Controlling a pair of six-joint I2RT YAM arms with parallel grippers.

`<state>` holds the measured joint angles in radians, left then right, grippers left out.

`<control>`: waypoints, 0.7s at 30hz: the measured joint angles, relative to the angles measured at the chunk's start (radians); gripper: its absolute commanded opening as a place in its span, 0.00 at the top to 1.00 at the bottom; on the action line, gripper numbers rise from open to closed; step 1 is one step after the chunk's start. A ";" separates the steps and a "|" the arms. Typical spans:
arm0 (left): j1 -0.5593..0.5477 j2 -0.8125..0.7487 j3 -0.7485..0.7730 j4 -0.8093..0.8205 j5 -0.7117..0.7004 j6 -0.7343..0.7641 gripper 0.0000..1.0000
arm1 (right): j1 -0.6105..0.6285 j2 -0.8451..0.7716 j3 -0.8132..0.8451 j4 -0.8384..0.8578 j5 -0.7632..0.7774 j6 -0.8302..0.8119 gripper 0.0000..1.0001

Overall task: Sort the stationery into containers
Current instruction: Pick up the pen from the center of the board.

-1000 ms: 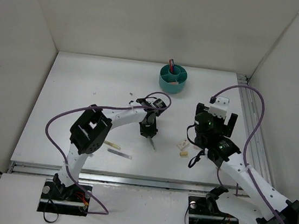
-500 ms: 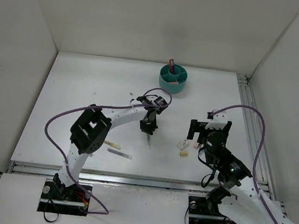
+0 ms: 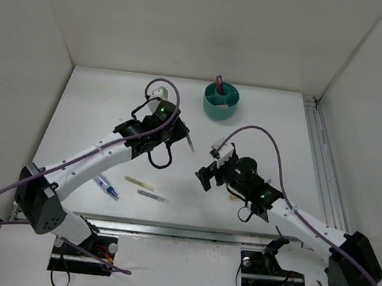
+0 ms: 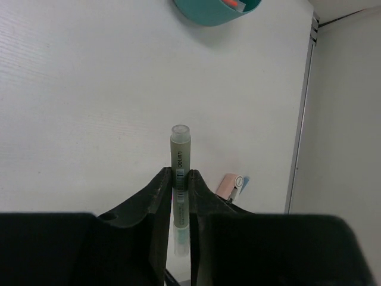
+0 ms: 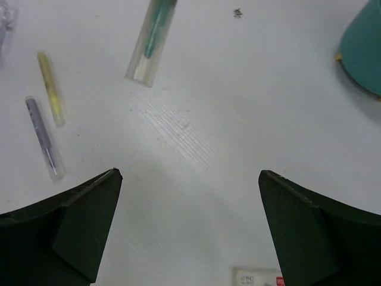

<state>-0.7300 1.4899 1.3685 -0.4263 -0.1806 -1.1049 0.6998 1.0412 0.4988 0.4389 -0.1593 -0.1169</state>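
Now that the left gripper (image 4: pixel 180 177) has shut, a clear greenish pen (image 4: pixel 180 161) is pinched between its jaws. The pen is off the table (image 3: pixel 98 104), on the near-left side of the teal cup (image 3: pixel 221 100). A second ago this gripper was low over the pen, further from the cup and part open. Since then it has closed, lifted and swung closer to the cup. So the pick looks done and the carry is under way. A handover to the right gripper is probably next.

The cup is at the far centre and already has red and orange pens (image 3: pixel 219 85) standing in it.

The right gripper (image 5: pixel 189 174) has jaws spread wide with nothing between them. It has come in low, nearer than the cup and right of the held pen.

Left to sort, all well short of the cup on its near-left:
- a yellow pen (image 3: pixel 139 183)
- a grey pen (image 3: pixel 152 196)
- a blue-and-white pen (image 3: pixel 107 187), now uncovered because the left arm has moved

A white eraser (image 5: pixel 256 277) lies just under the right gripper.
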 measured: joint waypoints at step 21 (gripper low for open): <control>0.011 -0.034 -0.150 0.129 0.053 -0.114 1.00 | 0.091 0.266 0.056 0.369 -0.011 -0.033 0.63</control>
<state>-0.7185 1.4559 1.2182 -0.2974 -0.1276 -1.2190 0.7910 1.3075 0.5549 0.8078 -0.1699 -0.1501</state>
